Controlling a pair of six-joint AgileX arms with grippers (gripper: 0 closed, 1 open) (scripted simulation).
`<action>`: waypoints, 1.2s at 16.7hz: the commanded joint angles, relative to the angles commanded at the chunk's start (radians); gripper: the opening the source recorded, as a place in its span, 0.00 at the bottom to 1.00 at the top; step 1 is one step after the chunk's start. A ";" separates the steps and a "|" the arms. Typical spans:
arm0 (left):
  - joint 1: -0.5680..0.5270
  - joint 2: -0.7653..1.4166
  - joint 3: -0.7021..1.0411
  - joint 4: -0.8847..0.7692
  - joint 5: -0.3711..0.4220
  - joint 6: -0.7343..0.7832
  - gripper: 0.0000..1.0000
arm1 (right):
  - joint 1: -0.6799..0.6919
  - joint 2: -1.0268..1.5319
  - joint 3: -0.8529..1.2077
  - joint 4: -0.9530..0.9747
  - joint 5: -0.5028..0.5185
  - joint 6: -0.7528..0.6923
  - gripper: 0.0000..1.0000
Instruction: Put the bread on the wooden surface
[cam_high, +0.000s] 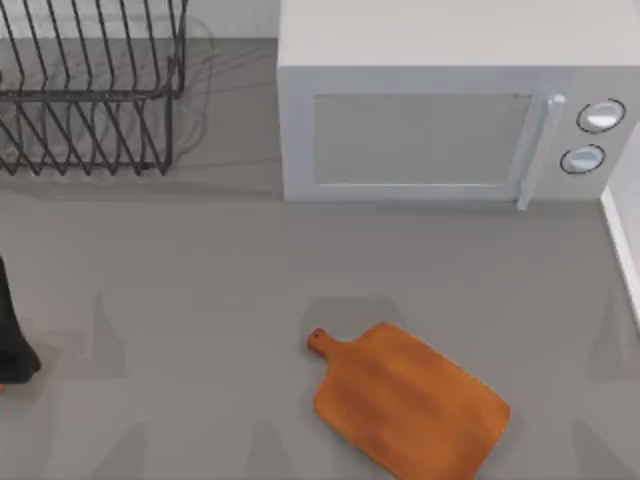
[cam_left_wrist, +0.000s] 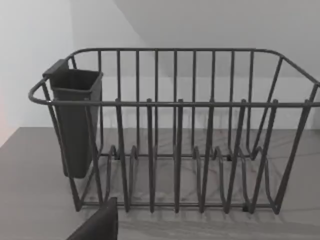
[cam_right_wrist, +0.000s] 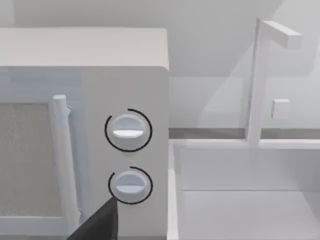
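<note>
The wooden surface (cam_high: 408, 400), an orange-brown cutting board with a short knob handle, lies flat on the grey countertop at the front, right of centre. Nothing rests on it. The bread is almost out of view, just a sliver showing at the far left edge. My left arm (cam_high: 12, 335) is a dark shape at the table's far left edge, well away from the board. A dark part of my left gripper (cam_left_wrist: 97, 225) pokes into the left wrist view in front of the dish rack. A dark part of my right gripper (cam_right_wrist: 97, 222) shows in the right wrist view, before the microwave's knobs.
A black wire dish rack (cam_high: 90, 90) with a dark cutlery cup (cam_left_wrist: 75, 120) stands at the back left. A white microwave (cam_high: 440, 110) with its door shut fills the back right, with a white sink (cam_right_wrist: 245, 195) and faucet (cam_right_wrist: 262, 75) beside it.
</note>
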 joint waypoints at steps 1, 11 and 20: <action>0.000 0.000 0.000 0.000 0.000 0.000 1.00 | 0.000 0.000 0.000 0.000 0.000 0.000 1.00; 0.036 0.447 0.350 -0.284 0.001 0.129 1.00 | 0.000 0.000 0.000 0.000 0.000 0.000 1.00; 0.097 1.095 0.671 -0.660 -0.001 0.241 1.00 | 0.000 0.000 0.000 0.000 0.000 0.000 1.00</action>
